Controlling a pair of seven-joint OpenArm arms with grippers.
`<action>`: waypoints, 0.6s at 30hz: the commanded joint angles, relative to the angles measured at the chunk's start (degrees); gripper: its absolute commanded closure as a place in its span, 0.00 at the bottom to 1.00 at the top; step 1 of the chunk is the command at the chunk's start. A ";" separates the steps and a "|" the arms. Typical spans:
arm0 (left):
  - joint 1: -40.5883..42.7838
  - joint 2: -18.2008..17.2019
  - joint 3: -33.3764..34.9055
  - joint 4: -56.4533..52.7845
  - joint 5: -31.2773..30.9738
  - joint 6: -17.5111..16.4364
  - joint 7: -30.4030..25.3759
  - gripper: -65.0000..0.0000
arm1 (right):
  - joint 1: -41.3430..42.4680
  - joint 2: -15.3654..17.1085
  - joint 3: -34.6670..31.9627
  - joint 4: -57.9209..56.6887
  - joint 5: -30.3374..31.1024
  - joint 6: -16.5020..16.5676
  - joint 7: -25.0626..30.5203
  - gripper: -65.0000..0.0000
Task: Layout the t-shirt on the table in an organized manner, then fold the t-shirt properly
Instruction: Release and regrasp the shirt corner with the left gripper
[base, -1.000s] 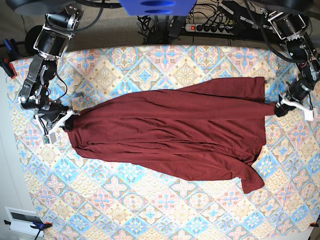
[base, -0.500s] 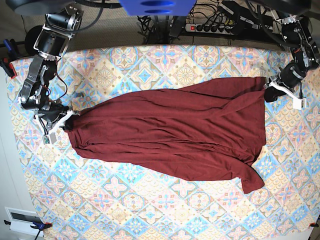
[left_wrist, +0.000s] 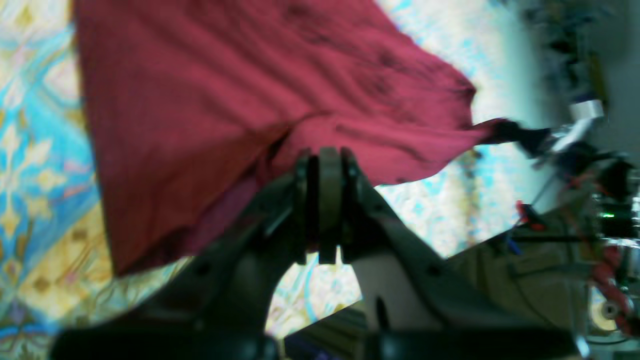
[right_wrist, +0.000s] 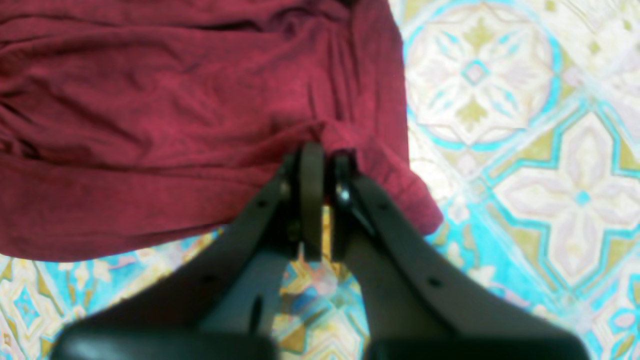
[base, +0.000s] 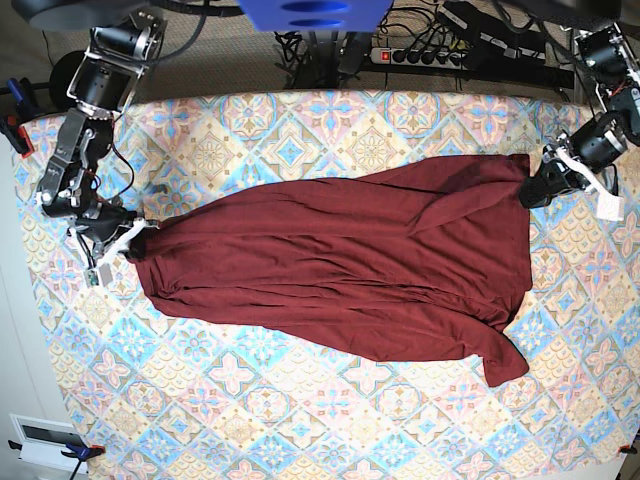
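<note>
Pastel diamond tiles in blue, pink and cream cover the table you are working over, with a power strip and a tangle of cables lying beyond its far edge. Your t-shirt, plain dark maroon, lies stretched lengthwise between your two hands and rests on the table for most of its span. Your left hand is closed tight on the cloth at one end; in its wrist camera the two fingers press together with maroon fabric bunched right at their tips, and the shirt fans out ahead of that hand and off to one side. That picture is blurred, so you cannot tell which part of the garment is pinched, a hem or a corner. Your right hand is likewise clamped on the opposite end; its wrist camera shows the fingers shut with a fold of fabric gathered just ahead of them, the bulk of the shirt spreading away in front of that hand, and bare patterned table beside and beneath it. Between the two hands the cloth carries long shallow creases running hand to hand, and one loose corner trails toward the far side of the table, beyond your left hand.
</note>
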 joint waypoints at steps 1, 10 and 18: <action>0.05 -1.01 -0.57 0.87 -3.27 -0.32 -0.59 1.00 | 1.23 0.89 0.28 1.18 0.72 0.22 1.21 1.00; 0.40 -5.67 -0.57 2.01 -7.97 -6.12 7.15 1.00 | 1.41 0.89 0.28 0.82 0.72 0.22 1.38 1.00; -2.32 -5.84 -0.57 -4.50 -7.97 -7.00 7.76 1.00 | 1.59 0.89 0.28 0.82 0.37 0.22 1.38 1.00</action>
